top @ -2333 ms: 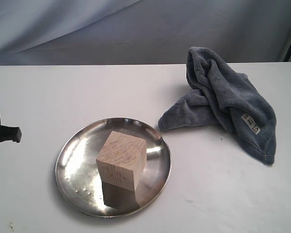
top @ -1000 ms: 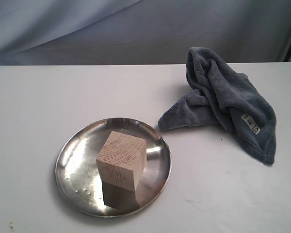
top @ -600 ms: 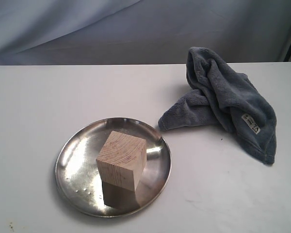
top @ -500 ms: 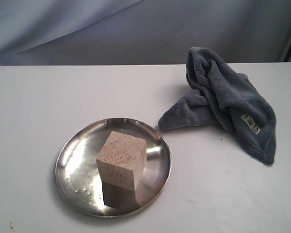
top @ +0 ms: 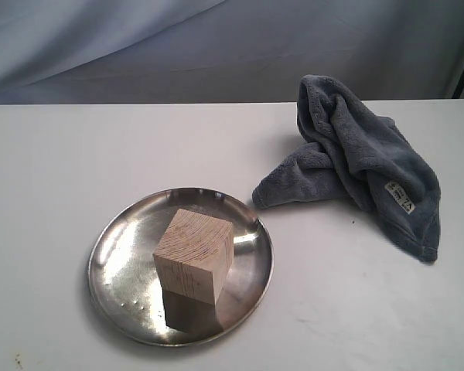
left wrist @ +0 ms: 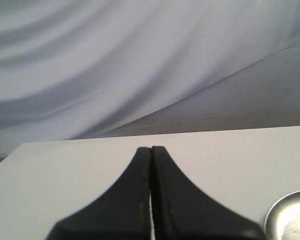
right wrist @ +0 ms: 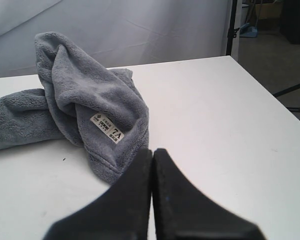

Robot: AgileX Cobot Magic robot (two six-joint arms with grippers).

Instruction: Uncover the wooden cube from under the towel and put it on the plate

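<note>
The wooden cube (top: 194, 253) stands on the steel plate (top: 120, 270) in the exterior view, uncovered. The grey-blue towel (top: 363, 162) lies crumpled at the right of the table, apart from the plate, its white label showing. Neither arm appears in the exterior view. In the left wrist view my left gripper (left wrist: 151, 149) is shut with nothing in it, above bare table, with the plate (left wrist: 290, 217) rim at the picture's edge. My right gripper (right wrist: 152, 151) is shut and empty in the right wrist view, just short of the towel (right wrist: 85, 95) and its label.
White table (top: 77, 154) with a draped blue-grey backdrop (top: 216, 46) behind. In the right wrist view the table's side edge (right wrist: 262, 82) shows, with dark floor and a stand beyond.
A dark part of the left arm seen at the exterior view's left edge 2.3 s ago has gone out of sight. Cube, plate and towel have not moved.
</note>
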